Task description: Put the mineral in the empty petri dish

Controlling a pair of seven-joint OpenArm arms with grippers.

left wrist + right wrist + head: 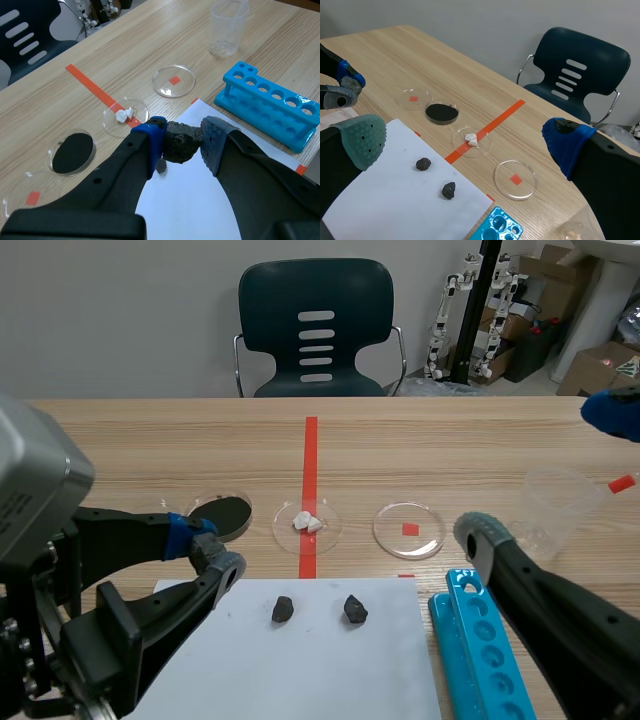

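Wood-grain table (150, 440) runs away from you toward a dark teal plastic chair (315, 330), with an orange-red tape line down the middle. Your left gripper (182, 142) has its fingers clenched on the dark, rough lump of mineral (181, 146). The lump appears lifted off the white paper sheet (200, 210), with a smaller dark stone (161, 166) lying on the sheet just under it. Your right gripper (464, 141) is released, fingers wide apart and grasping nothing, near the bright blue plastic test-tube rack (480, 640).

Two dishes look empty, and each sits over a red square mark. The clear round petri dish right of the tape (408, 530) lies just beyond the sheet. The clear round petri dish at the far left (29, 196) sits beside the dish of black powder (72, 152). The dish with white crumbs (125, 116) on the tape line is taken.

Settle which empty dish you mean before you travel. Hold the squeeze firm, because the lump is irregular and could twist between the pads. Carry it high enough to pass over the rims of the dishes on the way, then centre it over the red square. Lower until it nearly touches the dish floor before you let go. The dish looks light, and I judge that a dropped stone would knock it or bounce out. Open the fingers slowly and lift straight up so that neither finger catches the rim.
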